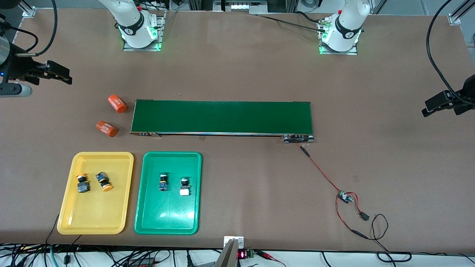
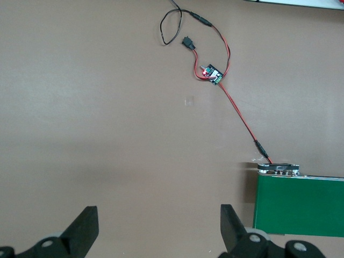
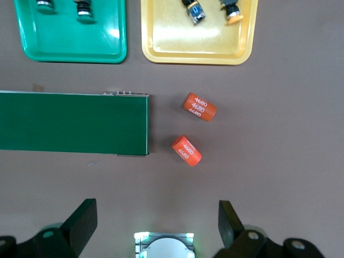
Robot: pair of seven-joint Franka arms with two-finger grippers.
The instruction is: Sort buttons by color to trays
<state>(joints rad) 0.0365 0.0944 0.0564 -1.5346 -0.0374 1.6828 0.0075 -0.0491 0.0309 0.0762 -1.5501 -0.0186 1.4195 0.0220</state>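
The yellow tray (image 1: 92, 213) holds two buttons with orange-yellow caps (image 1: 82, 182) (image 1: 104, 181), lying on their sides. Beside it, the green tray (image 1: 167, 217) holds two more buttons (image 1: 163, 181) (image 1: 184, 186) with dark bodies. The right wrist view shows both trays, the green tray (image 3: 75, 45) and the yellow tray (image 3: 199, 47), with buttons at their edge (image 3: 194, 12). My right gripper (image 1: 59, 74) (image 3: 157, 209) hangs open and empty over the right arm's end of the table. My left gripper (image 1: 436, 104) (image 2: 159, 215) hangs open and empty over the left arm's end.
A long dark-green conveyor belt (image 1: 222, 116) (image 3: 72, 122) lies across the middle. Two orange cylinders with white print (image 1: 117, 104) (image 1: 107, 128) lie at its end toward the right arm. A small circuit board with red and black wires (image 1: 344, 196) (image 2: 213, 74) lies nearer the front camera, toward the left arm.
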